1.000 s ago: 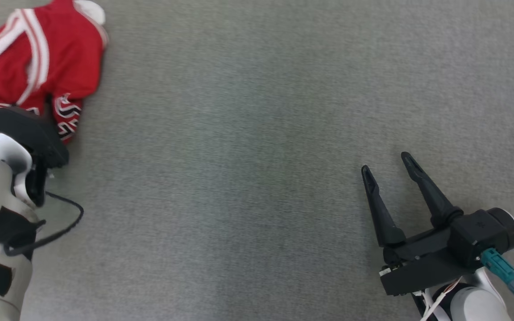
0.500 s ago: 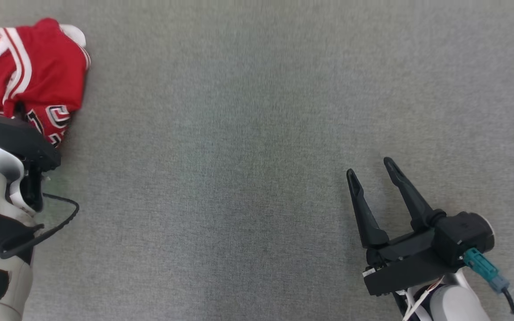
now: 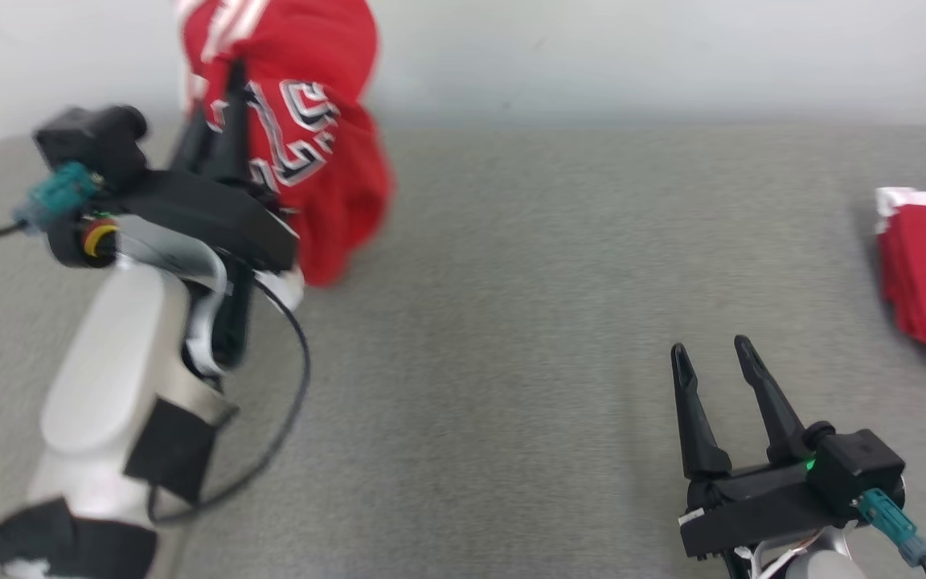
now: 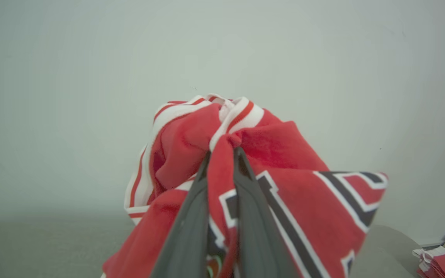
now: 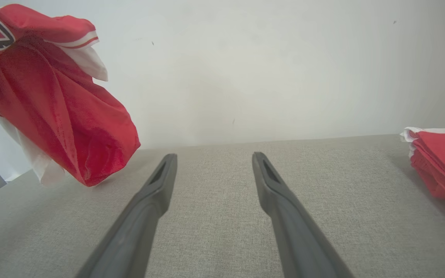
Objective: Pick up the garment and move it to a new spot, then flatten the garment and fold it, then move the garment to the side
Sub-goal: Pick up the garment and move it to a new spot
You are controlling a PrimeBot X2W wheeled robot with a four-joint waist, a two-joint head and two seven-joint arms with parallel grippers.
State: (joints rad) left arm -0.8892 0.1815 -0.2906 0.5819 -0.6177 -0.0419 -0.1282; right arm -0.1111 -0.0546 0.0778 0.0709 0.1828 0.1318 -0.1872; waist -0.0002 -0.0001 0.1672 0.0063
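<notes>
Grey fabric surface (image 3: 511,322) | left tool (image 4: 223,154) clenched on red garment (image 4: 292,150) — tips buried | right tool (image 3: 710,347) spread, empty

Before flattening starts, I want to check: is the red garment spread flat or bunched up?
Bunched up. The red garment hangs crumpled, pinched between the left gripper's fingers.

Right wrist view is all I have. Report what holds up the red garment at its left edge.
Observer: The left tool is shut on the garment, seen in the left wrist view.
Operator: Say where it grips.
Observer: At a bunch by the white-and-red striped trim; a fold runs down between its fingers.
Operator: Place that arm.
Observer: In the head view its pale forearm rises from the lower left, a black cable looped beside it.
</notes>
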